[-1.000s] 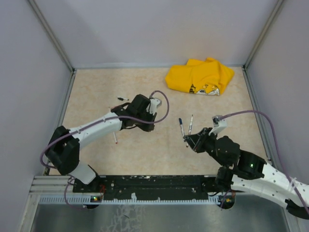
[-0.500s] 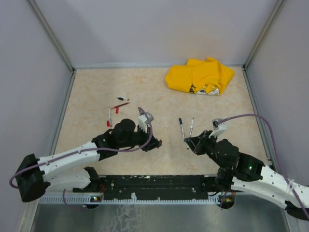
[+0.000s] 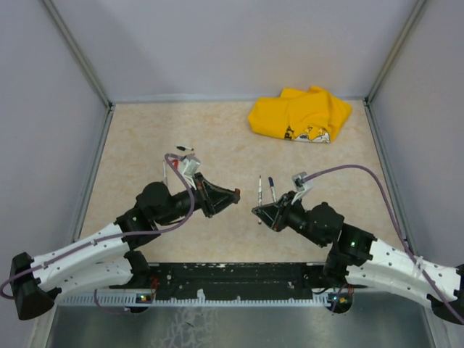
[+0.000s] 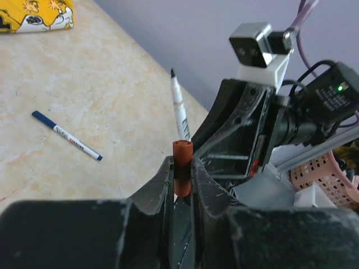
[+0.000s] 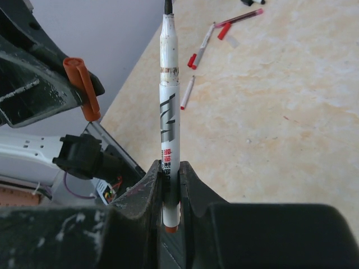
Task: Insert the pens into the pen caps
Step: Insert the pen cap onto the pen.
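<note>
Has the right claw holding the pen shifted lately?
Yes. The right gripper moved left: its pen crossed from right to left of the blue pen.

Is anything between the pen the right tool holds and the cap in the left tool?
No, nothing visible. Only open air lies between the pen and the red cap.

Right fingers (image 5: pixel 147 188) pinched on white pen (image 5: pixel 169 117); barrel upright, dark tip up, red end below grip. Left fingers (image 5: pixel 45 95) at left edge hold orange-red cap (image 5: pixel 82 84), apart from pen. Loose pens (image 5: pixel 202 46) on worktop (image 5: pixel 280 129) beyond.
</note>
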`<state>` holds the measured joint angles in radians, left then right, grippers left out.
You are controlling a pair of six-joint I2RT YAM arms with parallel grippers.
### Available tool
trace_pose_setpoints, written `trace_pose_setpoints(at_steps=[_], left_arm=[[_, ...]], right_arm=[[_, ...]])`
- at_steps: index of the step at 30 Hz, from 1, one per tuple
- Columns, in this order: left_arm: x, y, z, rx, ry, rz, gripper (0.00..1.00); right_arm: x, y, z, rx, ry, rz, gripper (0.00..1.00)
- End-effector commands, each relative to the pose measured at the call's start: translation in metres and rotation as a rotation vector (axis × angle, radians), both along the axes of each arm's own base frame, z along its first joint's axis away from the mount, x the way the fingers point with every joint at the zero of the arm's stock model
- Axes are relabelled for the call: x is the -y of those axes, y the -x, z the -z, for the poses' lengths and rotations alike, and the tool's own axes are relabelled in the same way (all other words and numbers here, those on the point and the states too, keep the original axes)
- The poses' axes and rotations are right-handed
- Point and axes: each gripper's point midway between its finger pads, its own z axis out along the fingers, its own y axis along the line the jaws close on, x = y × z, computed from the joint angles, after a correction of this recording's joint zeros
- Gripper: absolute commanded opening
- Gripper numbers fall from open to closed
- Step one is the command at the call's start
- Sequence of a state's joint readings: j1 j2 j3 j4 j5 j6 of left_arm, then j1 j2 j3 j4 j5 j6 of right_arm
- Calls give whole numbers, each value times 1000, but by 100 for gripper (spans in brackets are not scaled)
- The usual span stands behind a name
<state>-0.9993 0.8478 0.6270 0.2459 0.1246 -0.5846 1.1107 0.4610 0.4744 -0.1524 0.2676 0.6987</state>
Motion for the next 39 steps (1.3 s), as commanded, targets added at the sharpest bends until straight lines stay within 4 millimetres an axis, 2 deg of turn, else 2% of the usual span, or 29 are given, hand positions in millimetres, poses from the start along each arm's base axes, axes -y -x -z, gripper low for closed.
trace_pose_setpoints(at_steps=[1,8,12,22,29,39], left_arm=[[-7,-6,-51,44,131,-58,17],[-24,-15,-79,63,184,-151,18],[-30,-21,-83,49,196,-202,18],[-31,-30,-84,2,215,-249,19],[-29,-28,-87,-2,223,-234,19],[-26,-24,-84,-14,218,-206,19]], right_arm=[[-32,7,-35,74,-140,-116,0],[-63,21,-42,58,-202,-224,0],[-71,32,-45,48,-227,-260,0],[-84,55,-54,64,-257,-374,0],[-89,57,-54,66,-250,-397,0],[-83,53,-63,89,-273,-362,0]])
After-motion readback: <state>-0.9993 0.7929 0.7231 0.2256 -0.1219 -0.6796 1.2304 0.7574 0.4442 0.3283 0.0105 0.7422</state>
